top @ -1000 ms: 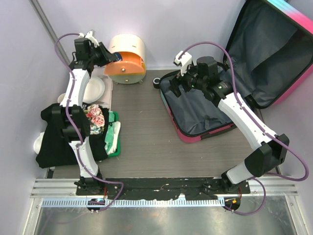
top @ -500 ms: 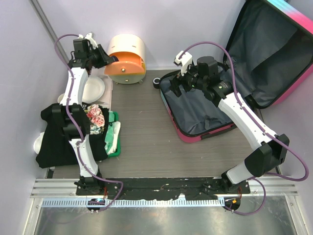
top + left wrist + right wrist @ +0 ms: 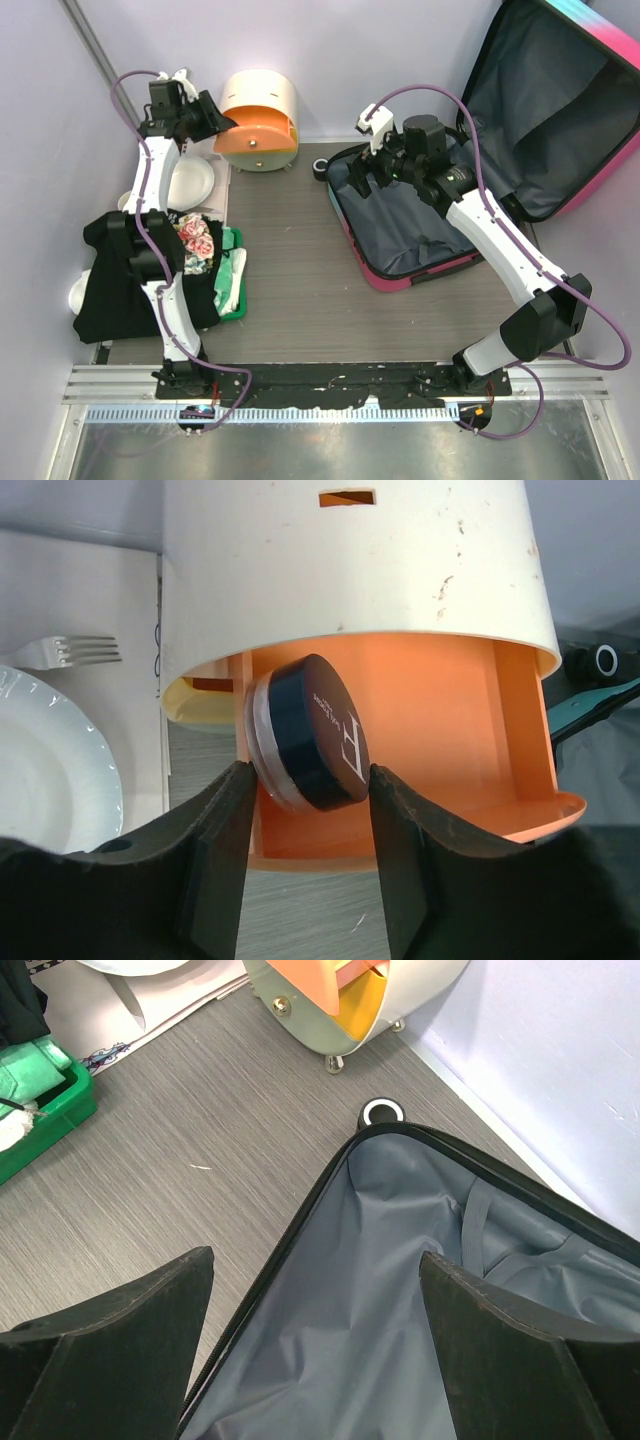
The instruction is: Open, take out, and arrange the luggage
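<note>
**Left pincer at the drawer with a jar, right pincer spread over the open luggage**

Top view: My left pincer (image 3: pixel 214 119) sits at 11 o'clock, tips at the orange drawer (image 3: pixel 255 140) of the round cream box (image 3: pixel 265 92). My right pincer (image 3: pixel 366 182) hangs over the far-left corner of the luggage (image 3: pixel 400 235). The luggage lies open at 2 o'clock on the grey wood-grain counter (image 3: pixel 290 270). Its base shell lies flat, lining up, with the long axis running roughly 11 to 5. Its lid stands raised off the right long side, leaning toward the lilac wall (image 3: pixel 400 50). At 9 o'clock are a green tray (image 3: pixel 238 298), a black cloth (image 3: pixel 105 290) and a white plate (image 3: pixel 190 183).

Left wrist: My left pincer (image 3: pixel 309 771) is about half spread. A small jar (image 3: pixel 315 730) with a dark lid lies tilted between the fingers (image 3: pixel 215 870), inside the drawer (image 3: pixel 440 710). Both tips are right at its sides; I cannot tell whether they grip it or only flank it. The plate (image 3: pixel 50 760) is at 8 o'clock and a fork (image 3: pixel 70 652) at 10.

Right wrist: My right pincer (image 3: pixel 315 1280) stands wide apart, holding and touching nothing. Beneath it are the luggage's (image 3: pixel 400 1290) grey lining and black zip rim, the corner pointing to 12. A black round piece (image 3: pixel 381 1112) with a white ring sits on the counter (image 3: pixel 180 1150) just beyond that corner.
</note>
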`<control>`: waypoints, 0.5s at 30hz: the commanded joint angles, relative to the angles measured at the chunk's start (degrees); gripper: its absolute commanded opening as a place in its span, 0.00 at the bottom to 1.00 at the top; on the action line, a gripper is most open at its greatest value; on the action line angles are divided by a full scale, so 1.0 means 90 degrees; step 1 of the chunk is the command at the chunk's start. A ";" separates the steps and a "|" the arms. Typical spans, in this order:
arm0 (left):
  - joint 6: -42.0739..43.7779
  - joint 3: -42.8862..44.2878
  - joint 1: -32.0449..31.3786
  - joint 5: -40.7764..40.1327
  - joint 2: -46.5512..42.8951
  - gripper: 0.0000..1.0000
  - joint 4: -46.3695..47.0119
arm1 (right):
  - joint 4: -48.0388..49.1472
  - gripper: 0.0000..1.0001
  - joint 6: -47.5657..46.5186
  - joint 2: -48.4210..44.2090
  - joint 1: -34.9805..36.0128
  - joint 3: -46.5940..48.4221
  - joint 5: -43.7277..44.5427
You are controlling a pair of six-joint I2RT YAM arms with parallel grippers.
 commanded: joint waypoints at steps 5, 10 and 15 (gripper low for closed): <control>0.0308 0.0335 0.0072 -0.0328 -0.0174 0.59 -0.0270 | 0.0143 0.90 -0.0044 -0.0122 -0.0018 0.0187 -0.0047; 0.0357 0.0316 0.0140 -0.0251 -0.0253 0.64 -0.0260 | 0.0143 0.90 -0.0024 -0.0112 -0.0027 0.0177 -0.0057; 0.0162 -0.0025 0.0306 0.0051 -0.0515 0.64 0.0315 | 0.0134 0.90 -0.0034 -0.0122 -0.0037 0.0167 -0.0048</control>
